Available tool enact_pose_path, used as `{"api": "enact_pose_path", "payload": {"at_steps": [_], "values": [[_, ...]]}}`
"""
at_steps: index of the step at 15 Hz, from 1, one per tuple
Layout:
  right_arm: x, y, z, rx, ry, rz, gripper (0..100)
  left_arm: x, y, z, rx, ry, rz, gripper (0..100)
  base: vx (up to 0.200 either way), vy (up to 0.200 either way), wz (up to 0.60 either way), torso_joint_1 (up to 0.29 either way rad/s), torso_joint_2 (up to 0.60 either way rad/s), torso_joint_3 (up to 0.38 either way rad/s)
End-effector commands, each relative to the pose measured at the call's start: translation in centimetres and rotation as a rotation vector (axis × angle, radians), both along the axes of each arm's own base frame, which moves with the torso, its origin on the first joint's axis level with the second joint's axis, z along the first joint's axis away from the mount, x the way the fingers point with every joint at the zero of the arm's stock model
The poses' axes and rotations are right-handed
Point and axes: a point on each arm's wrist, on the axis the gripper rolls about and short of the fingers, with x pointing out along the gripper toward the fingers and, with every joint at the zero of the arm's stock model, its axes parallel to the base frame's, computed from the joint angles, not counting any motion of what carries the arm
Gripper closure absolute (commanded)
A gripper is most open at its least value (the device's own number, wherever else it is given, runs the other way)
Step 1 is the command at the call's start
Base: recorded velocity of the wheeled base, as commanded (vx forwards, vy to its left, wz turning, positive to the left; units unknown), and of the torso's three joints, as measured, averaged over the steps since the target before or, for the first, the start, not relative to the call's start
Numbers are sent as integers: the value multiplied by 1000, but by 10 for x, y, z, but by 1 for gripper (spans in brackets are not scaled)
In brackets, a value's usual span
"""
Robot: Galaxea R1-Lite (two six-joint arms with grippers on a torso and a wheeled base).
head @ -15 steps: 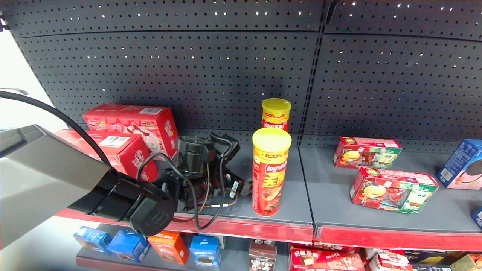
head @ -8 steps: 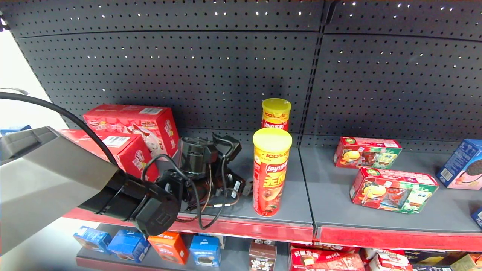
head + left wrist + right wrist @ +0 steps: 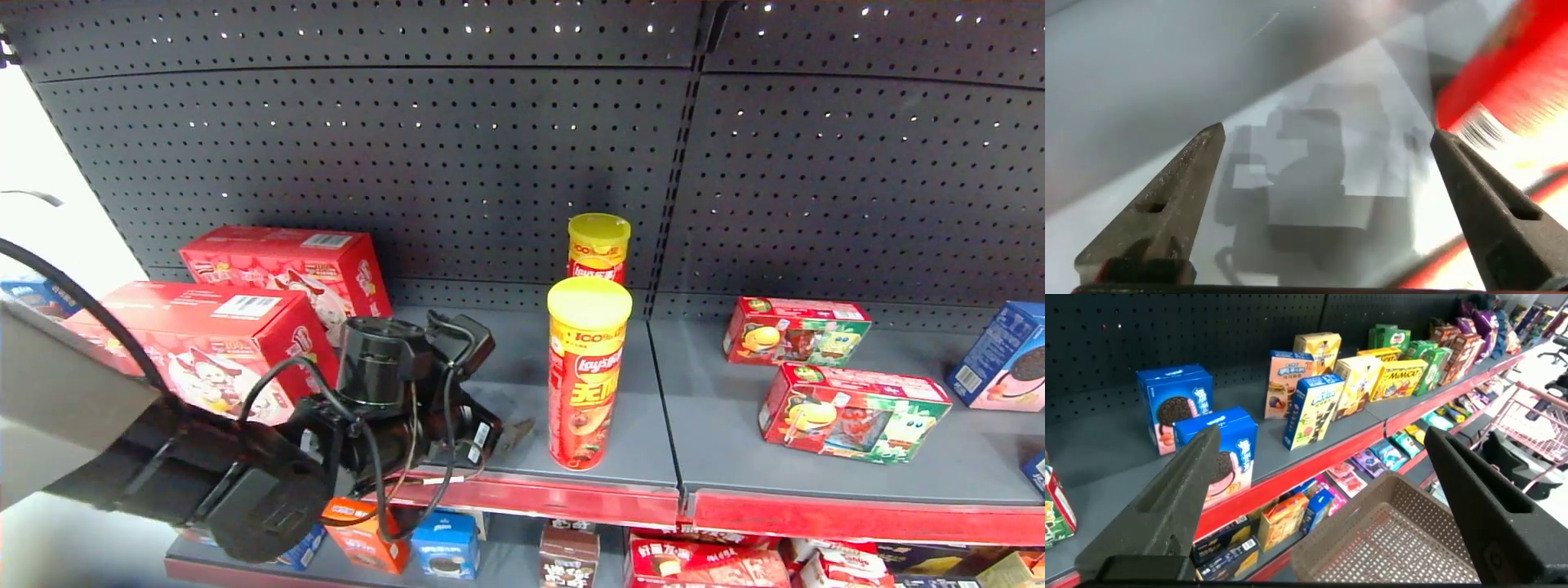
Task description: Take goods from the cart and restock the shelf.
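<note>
Shelf deck (image 3: 718,425): matt grey metal. Pegboard back (image 3: 408,163): perforated matt metal. Chip canister (image 3: 584,392): glossy wrap, smooth plastic lid (image 3: 589,303). Red carton (image 3: 204,327): glossy cardboard.

The black left arm (image 3: 204,482) covers the near lower corner of the near red cardboard carton (image 3: 204,327). It also hides part of the small blue and orange boxes (image 3: 445,543) on the grey lower shelf (image 3: 506,531). The far yellow-lidded red crisp can (image 3: 598,245) shows just its top behind the near yellow-lidded red crisp can (image 3: 586,384). The blue cookie box (image 3: 1008,355) is cut off at the right edge, and the red packets (image 3: 706,563) below are cut by the bottom edge. In the left wrist view, a red shape (image 3: 1511,65) is blurred beyond telling. In the right wrist view, a red and green box (image 3: 1053,510), the brown perforated basket (image 3: 1396,531) and the pink wire cart (image 3: 1543,408) run out of the picture. The far coloured packs (image 3: 1470,343) are too small to tell apart.
</note>
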Motion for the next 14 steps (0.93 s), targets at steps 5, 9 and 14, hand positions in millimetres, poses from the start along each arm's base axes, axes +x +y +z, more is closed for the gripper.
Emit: {"api": "enact_pose_path", "payload": {"at_steps": [5,9,14], "values": [[-1,-1,-2,0,-1,5,0,-59,20,38,-48,-70,-53,0,0,0,0,0,0,0],[1,0,-7,-5,13,10,0,-72,14,36,-60,-52,-95,0,0,0,0,0,0,0],[-2,-1,-11,-3,9,10,0,-69,1,32,-81,-24,-192,0,0,0,0,0,0,0]]}}
